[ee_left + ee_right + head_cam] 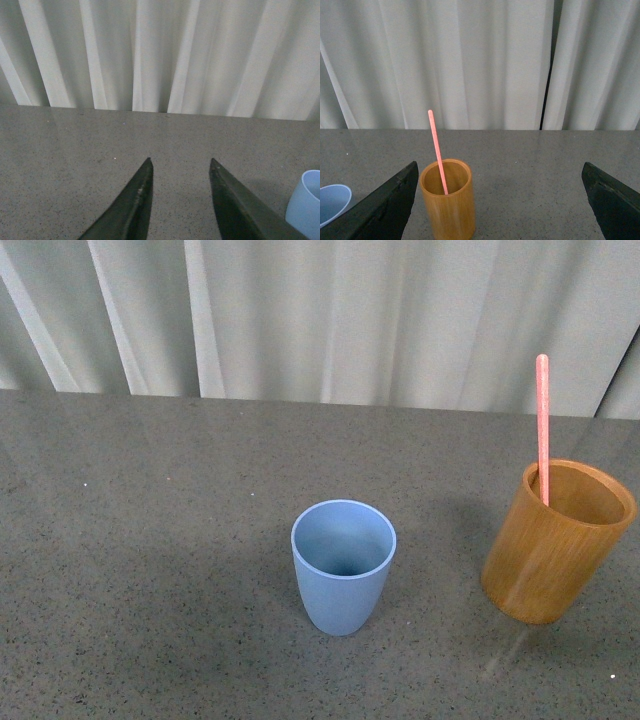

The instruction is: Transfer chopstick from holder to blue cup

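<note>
The pink chopstick point(543, 425) stands upright in the orange-brown holder point(555, 545) at the right of the table. The empty blue cup point(343, 565) stands at the middle, left of the holder. Neither arm shows in the front view. In the right wrist view the holder point(447, 200) with the chopstick point(437, 150) stands just inside one finger of my open right gripper point(500, 172), ahead of it; the blue cup's rim point(331, 202) shows at the edge. My left gripper point(181, 162) is open and empty over bare table, the blue cup point(305, 202) beside it.
The grey speckled tabletop point(150, 540) runs back to a white pleated curtain point(350, 310) along its far edge.
</note>
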